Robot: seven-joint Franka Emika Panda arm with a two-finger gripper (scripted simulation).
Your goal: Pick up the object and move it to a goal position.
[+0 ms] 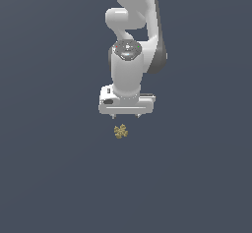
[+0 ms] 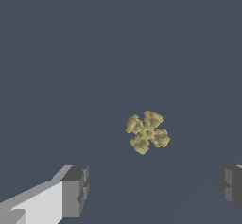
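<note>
The object (image 1: 120, 131) is a tiny yellowish-tan, lumpy star-like cluster lying on the dark grey floor. In the exterior view it sits just in front of my white gripper (image 1: 126, 115), slightly toward that view's left. The gripper points down and stands open and empty. In the wrist view the object (image 2: 147, 132) lies ahead of the gap between the two grey fingertips (image 2: 75, 190), which are spread wide apart; my gripper (image 2: 152, 187) holds nothing. The object is not between the fingers.
The white arm (image 1: 132, 35) rises behind the gripper toward the top of the exterior view. The plain dark grey floor (image 1: 54, 168) fills the rest of both views.
</note>
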